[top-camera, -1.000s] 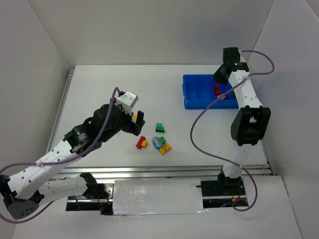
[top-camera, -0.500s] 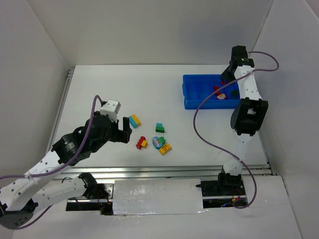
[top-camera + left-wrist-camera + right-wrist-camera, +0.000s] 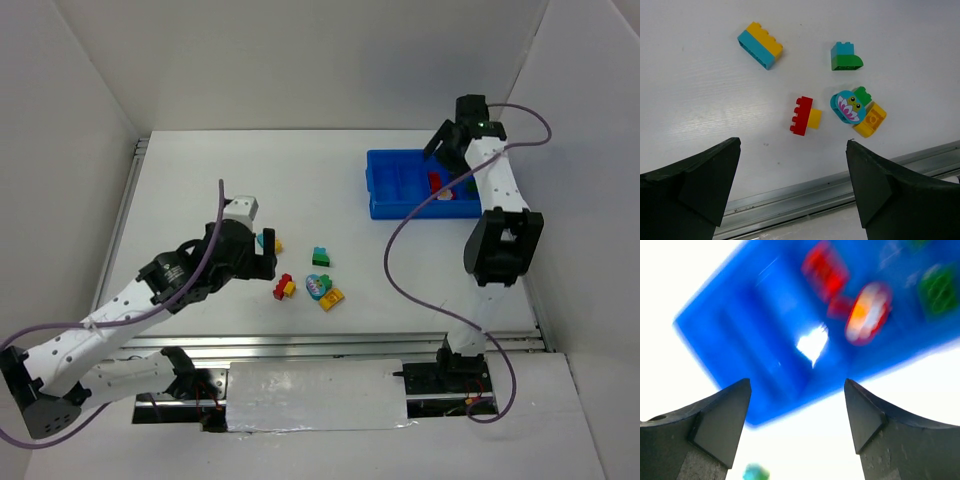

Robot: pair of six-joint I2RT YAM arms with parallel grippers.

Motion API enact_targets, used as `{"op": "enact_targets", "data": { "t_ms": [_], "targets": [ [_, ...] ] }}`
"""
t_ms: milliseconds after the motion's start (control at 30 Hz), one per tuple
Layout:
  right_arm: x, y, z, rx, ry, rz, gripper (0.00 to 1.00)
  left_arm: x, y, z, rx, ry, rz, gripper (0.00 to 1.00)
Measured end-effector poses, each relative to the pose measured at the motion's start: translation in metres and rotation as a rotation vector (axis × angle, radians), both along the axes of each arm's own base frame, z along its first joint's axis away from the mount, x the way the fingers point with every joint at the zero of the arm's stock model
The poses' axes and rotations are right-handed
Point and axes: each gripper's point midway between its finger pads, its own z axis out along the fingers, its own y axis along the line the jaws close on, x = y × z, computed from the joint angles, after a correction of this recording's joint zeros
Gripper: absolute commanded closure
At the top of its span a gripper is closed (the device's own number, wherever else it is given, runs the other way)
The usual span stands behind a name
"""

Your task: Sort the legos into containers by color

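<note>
Hovering over loose legos on the worktop, left claw spread wide, right claw likewise wide above the blue tray.

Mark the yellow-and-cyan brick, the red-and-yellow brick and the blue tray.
yellow-and-cyan brick (image 3: 760, 45), left wrist view, middle of its top.
red-and-yellow brick (image 3: 802, 116), left wrist view, its red part.
blue tray (image 3: 400, 209), top external view, its near wall.

The left gripper hangs with jaws wide apart above a white table. On it lie a yellow-and-cyan brick, a cyan-and-green brick, a red-and-yellow brick, and a round cyan owl piece touching a yellow brick.
</note>
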Motion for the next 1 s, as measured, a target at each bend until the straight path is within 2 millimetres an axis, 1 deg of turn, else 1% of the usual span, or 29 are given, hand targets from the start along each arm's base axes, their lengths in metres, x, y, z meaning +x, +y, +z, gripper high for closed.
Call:
{"op": "enact_targets", "data": {
  "t_ms": [33, 100, 167, 200, 233, 267, 300, 333, 400, 467, 567, 667, 767, 833, 933, 967, 1000],
  "targets": [
    [-0.013, 0.016, 0.008, 0.005, -0.013, 0.033, 0.17, 0.002, -0.005, -0.005, -0.009, 0.021, 0.004, 0.01],
    [-0.048, 0.059, 0.024, 0.024, -0.035, 0.126, 0.17, 0.005, -0.015, -0.018, -0.011, 0.066, 0.01, 0.01],
    [-0.084, 0.103, 0.044, 0.075, -0.104, 0.244, 0.17, 0.01, -0.027, -0.043, 0.013, 0.141, 0.016, 0.02],
    [-0.103, 0.121, 0.053, 0.105, -0.139, 0.3, 0.17, 0.011, -0.033, -0.056, 0.025, 0.178, 0.018, 0.03],
    [-0.123, 0.135, 0.06, 0.138, -0.161, 0.347, 0.17, 0.013, -0.037, -0.072, 0.045, 0.219, 0.016, 0.12],
    [-0.139, 0.142, 0.067, 0.163, -0.188, 0.375, 0.17, 0.014, -0.041, -0.087, 0.062, 0.259, 0.014, 0.18],
    [-0.151, 0.144, 0.073, 0.179, -0.212, 0.387, 0.17, 0.014, -0.043, -0.1, 0.077, 0.292, 0.014, 0.23],
    [-0.159, 0.145, 0.075, 0.188, -0.227, 0.394, 0.17, 0.014, -0.044, -0.112, 0.093, 0.324, 0.01, 0.25],
    [-0.174, 0.145, 0.075, 0.202, -0.236, 0.404, 0.17, 0.014, -0.045, -0.129, 0.116, 0.368, 0.009, 0.25],
    [-0.184, 0.147, 0.071, 0.214, -0.229, 0.414, 0.17, 0.017, -0.045, -0.138, 0.126, 0.386, 0.012, 0.24],
    [-0.192, 0.149, 0.071, 0.227, -0.228, 0.43, 0.16, 0.023, -0.046, -0.145, 0.122, 0.394, 0.014, 0.23],
    [-0.197, 0.149, 0.079, 0.229, -0.251, 0.439, 0.16, 0.028, -0.047, -0.153, 0.119, 0.398, 0.002, 0.23],
    [-0.202, 0.149, 0.086, 0.227, -0.269, 0.444, 0.16, 0.028, -0.047, -0.168, 0.136, 0.418, -0.015, 0.24],
    [-0.206, 0.148, 0.087, 0.225, -0.272, 0.446, 0.16, 0.025, -0.046, -0.178, 0.141, 0.439, -0.023, 0.26],
    [-0.208, 0.147, 0.088, 0.22, -0.268, 0.451, 0.16, 0.027, -0.053, -0.178, 0.115, 0.433, -0.042, 0.28],
    [-0.209, 0.147, 0.087, 0.219, -0.266, 0.452, 0.16, 0.027, -0.054, -0.179, 0.108, 0.435, -0.047, 0.3],
    [-0.209, 0.147, 0.087, 0.218, -0.263, 0.453, 0.16, 0.027, -0.055, -0.18, 0.104, 0.435, -0.05, 0.38]
  ]
}}
